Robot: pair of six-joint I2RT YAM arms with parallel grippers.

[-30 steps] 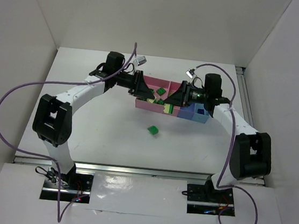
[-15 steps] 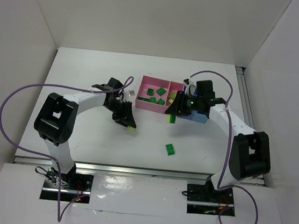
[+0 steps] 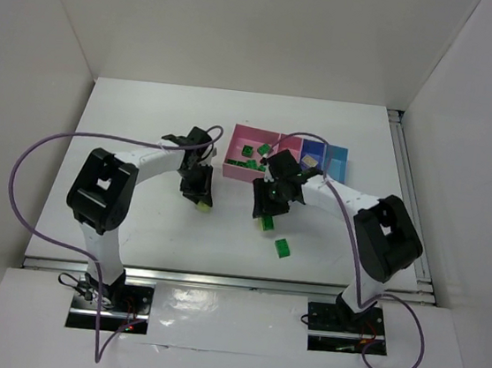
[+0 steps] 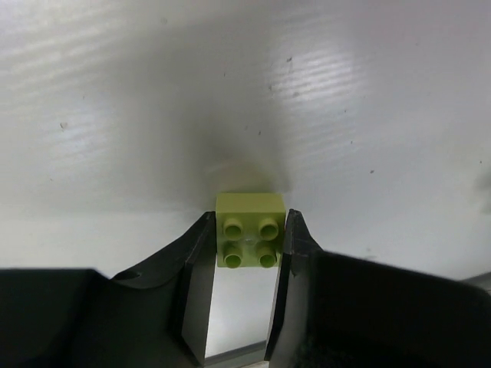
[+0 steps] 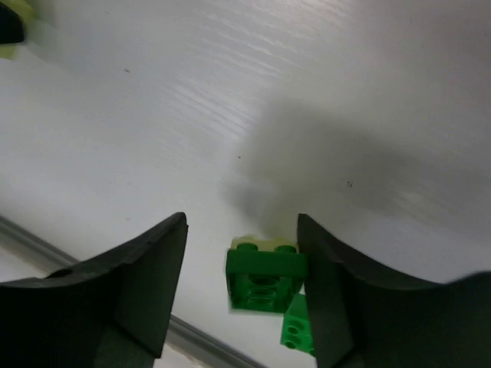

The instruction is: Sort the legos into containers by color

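The left gripper point(image 4: 250, 228) is pinched on a lime-yellow brick point(image 4: 250, 240). Its wrist camera shows both fingers point(image 4: 198, 264) pressed against the brick's sides, four studs facing the lens and the white table point(image 4: 153, 92) just beyond. The top view cannot show that grip. There the left gripper point(image 3: 198, 187) is a dark lump with the lime-yellow brick point(image 3: 201, 205) a mere speck at its tip, out to the left of the containers point(image 3: 240, 173) and a little nearer the arm bases than they are. The right gripper point(image 5: 242, 226) stands about half open. A dark green brick point(image 5: 265, 277) lies between its fingers point(image 5: 146, 268), close against the one on the right of that picture and apart from the other. A pale piece point(image 5: 249, 243) peeps from behind the brick, and whether finger and brick touch I cannot tell. A second green brick point(image 5: 298, 330) shows at the bottom edge, half hidden by that finger. From above, the right gripper point(image 3: 270, 203) sits just in front of the containers' pink end, with the dark green brick point(image 3: 268, 223) at its tip and the second green brick point(image 3: 282, 249) farther toward the bases. Only the top view takes in the containers themselves, with green bricks point(image 3: 249, 153) in the pink bin and a tan brick point(image 3: 309, 160) in the dark blue one.
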